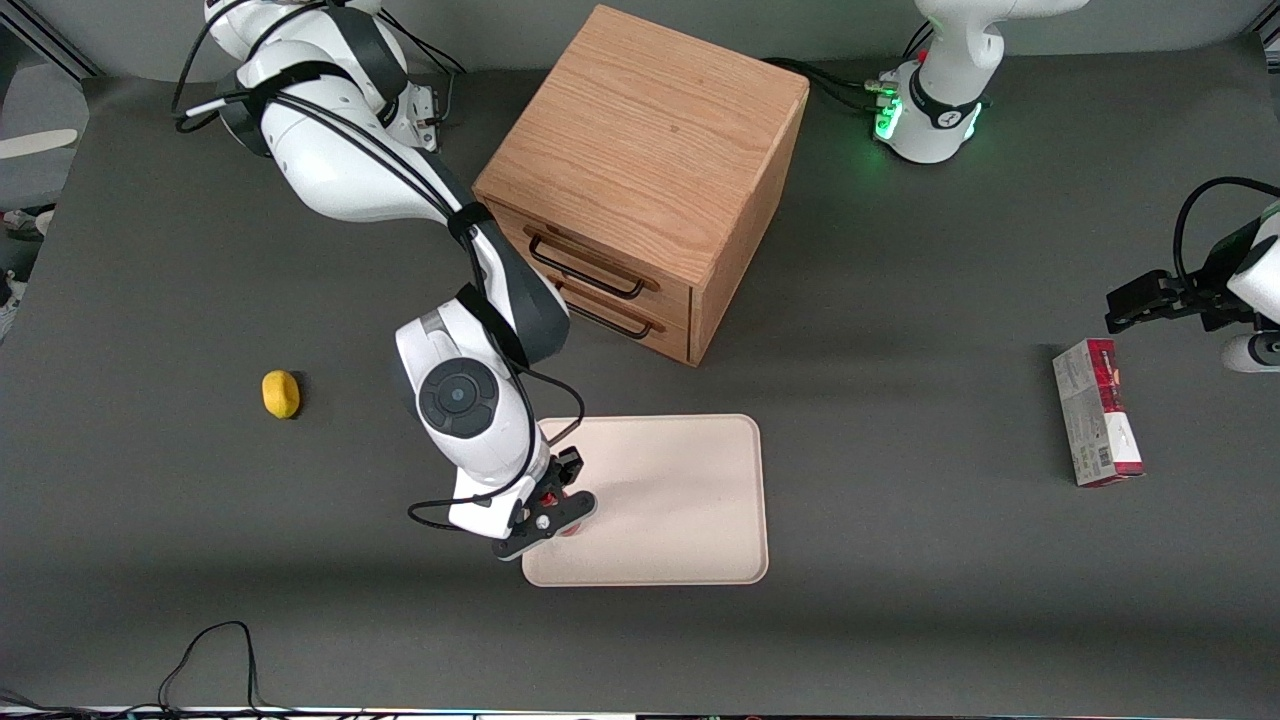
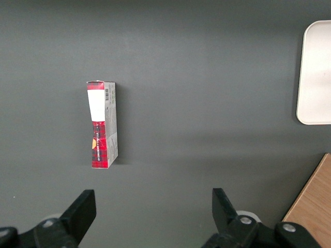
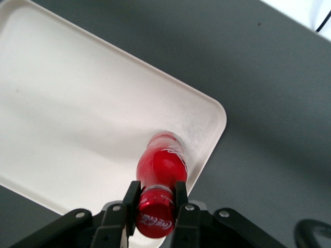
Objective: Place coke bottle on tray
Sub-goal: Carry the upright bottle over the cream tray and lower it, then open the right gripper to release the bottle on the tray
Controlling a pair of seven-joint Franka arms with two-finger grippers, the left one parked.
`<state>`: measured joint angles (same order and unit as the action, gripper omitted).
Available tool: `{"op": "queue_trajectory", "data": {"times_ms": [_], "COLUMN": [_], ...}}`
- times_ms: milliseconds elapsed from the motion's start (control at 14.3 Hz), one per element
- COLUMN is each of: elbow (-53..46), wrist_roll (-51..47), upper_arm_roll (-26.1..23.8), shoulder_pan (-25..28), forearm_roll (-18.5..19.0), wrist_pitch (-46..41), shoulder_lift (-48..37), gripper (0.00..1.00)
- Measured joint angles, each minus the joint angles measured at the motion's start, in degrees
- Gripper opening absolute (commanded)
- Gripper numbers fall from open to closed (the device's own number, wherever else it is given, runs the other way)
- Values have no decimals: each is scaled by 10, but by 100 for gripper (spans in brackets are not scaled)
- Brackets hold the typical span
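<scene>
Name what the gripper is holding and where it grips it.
The gripper holds the coke bottle by its neck, just under the red cap, standing over a corner of the tray.

coke bottle [image 3: 161,166]: red, white script on label and cap
tray [image 1: 690,480]: cream-white
gripper [image 3: 155,202]: black
table [image 1: 900,560]: dark grey
lemon [image 1: 281,394]: yellow
carton [image 1: 1097,412]: red, grey
</scene>
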<state>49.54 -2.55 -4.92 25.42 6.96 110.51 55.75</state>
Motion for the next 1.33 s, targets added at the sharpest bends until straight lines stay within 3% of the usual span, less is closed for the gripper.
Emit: {"op": "queue_trajectory", "data": {"times_ms": [140,209,279,349,907,1326], "elbow": [-2,-2,-2,-2,-11,-20], "wrist_roll": [0,0,0,0,-30,-41], "upper_arm_roll": [0,0,0,0,0,8], "shoulder_pan": [0,0,0,0,-2,-5], "forearm_roll": [0,0,0,0,0,0], "wrist_pitch": [0,0,0,-1,-7,-169], "shoulder_lift": [0,1,1,1,-11,-126], "gripper": [4,52,85,100,100,100]}}
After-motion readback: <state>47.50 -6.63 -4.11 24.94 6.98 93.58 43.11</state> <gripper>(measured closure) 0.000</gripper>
